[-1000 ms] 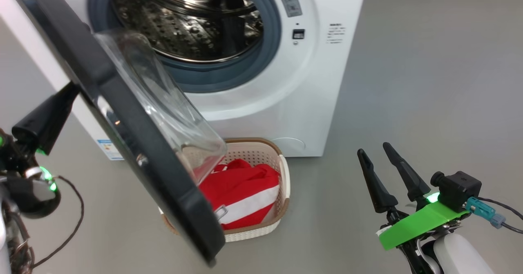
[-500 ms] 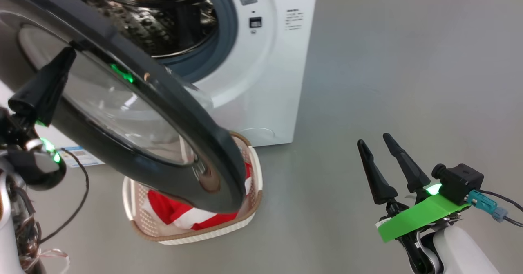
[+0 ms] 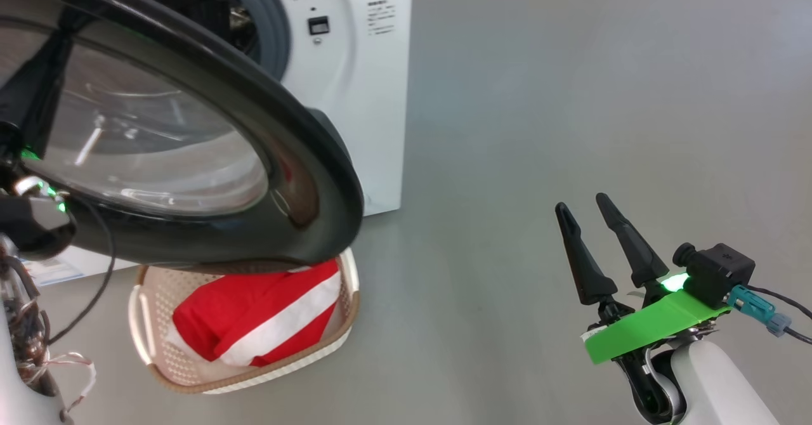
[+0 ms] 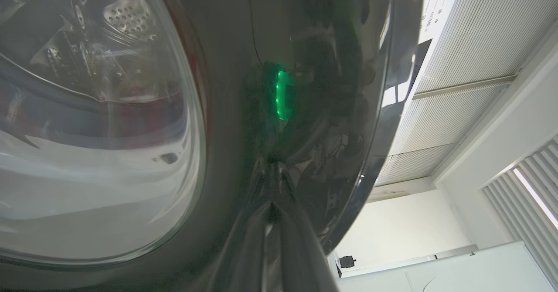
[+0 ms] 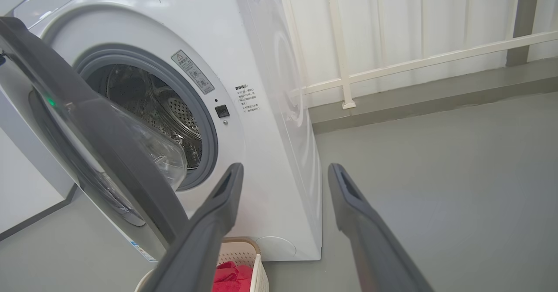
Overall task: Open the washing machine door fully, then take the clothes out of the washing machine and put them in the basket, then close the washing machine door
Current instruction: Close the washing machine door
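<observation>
Washing machine door point(image 3: 288, 158) stands part open, glossy outer face turned toward the left gripper point(image 4: 273, 215). That gripper has its fingers pressed together with nothing between them. In the left wrist view the tips meet their own reflection on the door's black ring, so contact there, with the glass window just to the left of the fingers in that view. Washing machine point(image 3: 361, 108) sits beyond the door from the left gripper, drum point(image 5: 161, 109) visible through the gap in the right wrist view. Basket point(image 3: 266, 377) sits on the floor point(image 3: 539, 95) under the door's free edge, below and to the right of the left gripper in the head view. Clothes point(image 3: 254, 314) lie inside the basket, red with a white stripe, top of the pile hidden behind the door rim in the head view. Right gripper point(image 3: 582, 204) hangs over the floor, fingers spread wide, holding nothing, well apart from everything. Washing machine is ahead of it and to its left, basket farther left and low, just past its left finger in the right wrist view.
</observation>
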Motion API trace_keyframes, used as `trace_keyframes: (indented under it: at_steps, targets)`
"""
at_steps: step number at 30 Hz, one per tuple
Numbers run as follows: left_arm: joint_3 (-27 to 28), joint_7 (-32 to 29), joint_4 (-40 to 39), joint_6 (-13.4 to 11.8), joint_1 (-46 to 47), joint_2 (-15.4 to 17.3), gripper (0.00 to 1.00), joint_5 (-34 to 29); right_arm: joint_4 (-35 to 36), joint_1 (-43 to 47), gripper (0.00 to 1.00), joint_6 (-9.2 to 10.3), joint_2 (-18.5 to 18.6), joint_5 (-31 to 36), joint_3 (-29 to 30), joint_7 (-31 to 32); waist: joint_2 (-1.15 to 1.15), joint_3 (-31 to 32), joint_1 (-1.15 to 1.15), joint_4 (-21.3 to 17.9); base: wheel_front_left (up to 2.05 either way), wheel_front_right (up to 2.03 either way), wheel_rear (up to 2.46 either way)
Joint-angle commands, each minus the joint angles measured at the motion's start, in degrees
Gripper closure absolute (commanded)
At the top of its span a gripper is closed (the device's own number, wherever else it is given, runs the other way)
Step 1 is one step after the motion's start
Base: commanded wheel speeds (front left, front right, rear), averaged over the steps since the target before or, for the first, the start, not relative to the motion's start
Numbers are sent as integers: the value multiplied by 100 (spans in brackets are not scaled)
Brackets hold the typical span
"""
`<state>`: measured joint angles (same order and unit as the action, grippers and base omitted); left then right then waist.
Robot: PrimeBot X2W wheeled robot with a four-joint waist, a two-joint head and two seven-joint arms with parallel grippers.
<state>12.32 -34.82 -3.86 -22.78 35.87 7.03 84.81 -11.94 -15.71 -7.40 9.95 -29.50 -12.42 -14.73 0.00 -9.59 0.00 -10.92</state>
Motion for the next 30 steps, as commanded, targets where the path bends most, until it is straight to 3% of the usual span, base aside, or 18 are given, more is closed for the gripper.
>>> trace_keyframes:
  at_steps: [1,17,30]
  targets:
    - [139,57,-64,170,288,242,100,-95,151,-138,0,-9,-26,-74,-110,-27,0,-72,0,-186,0,0,0]
    - [178,469,559,639,732,366,100,-399,198,-162,0,-9,-61,-65,-76,-27,0,-221,0,-571,0,0,0]
    - [57,451,668,800,712,340,100,-463,167,-151,0,-9,-65,-28,-48,-27,0,-180,0,-489,0,0,0]
